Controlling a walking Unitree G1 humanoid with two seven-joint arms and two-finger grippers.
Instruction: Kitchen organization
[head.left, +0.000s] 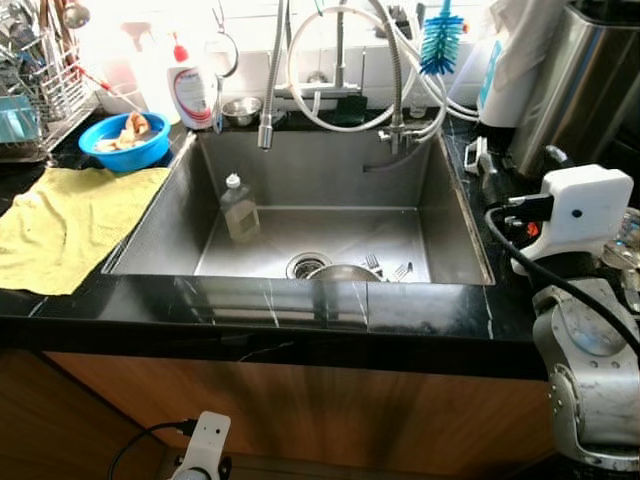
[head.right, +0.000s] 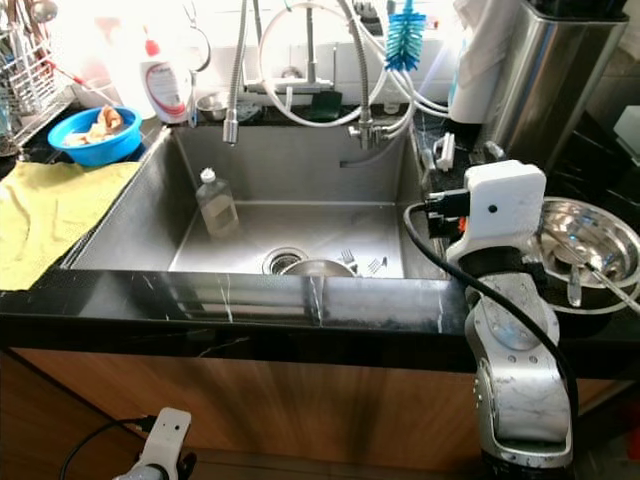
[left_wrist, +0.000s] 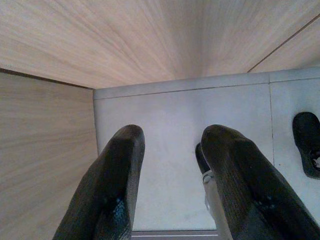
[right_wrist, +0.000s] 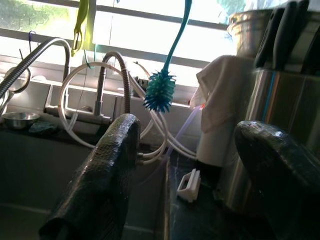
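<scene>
The steel sink (head.left: 440, 215) holds a clear plastic bottle (head.left: 238, 207) standing at its left, some forks (head.left: 385, 267) and a steel bowl (head.left: 342, 272) by the drain. My right arm (head.right: 505, 205) is raised over the black counter at the sink's right. In the right wrist view my right gripper (right_wrist: 187, 130) is open and empty, facing the blue bottle brush (right_wrist: 160, 90) and the faucet hoses. My left gripper (left_wrist: 172, 145) hangs low beside the wooden cabinet, open with nothing between its fingers.
A yellow cloth (head.left: 70, 220), a blue bowl of peels (head.left: 125, 140), a soap bottle (head.left: 190, 90) and a dish rack (head.left: 35, 90) sit left of the sink. On the right stand a steel bowl with utensils (head.right: 585, 240) and a tall steel container (head.right: 560, 80).
</scene>
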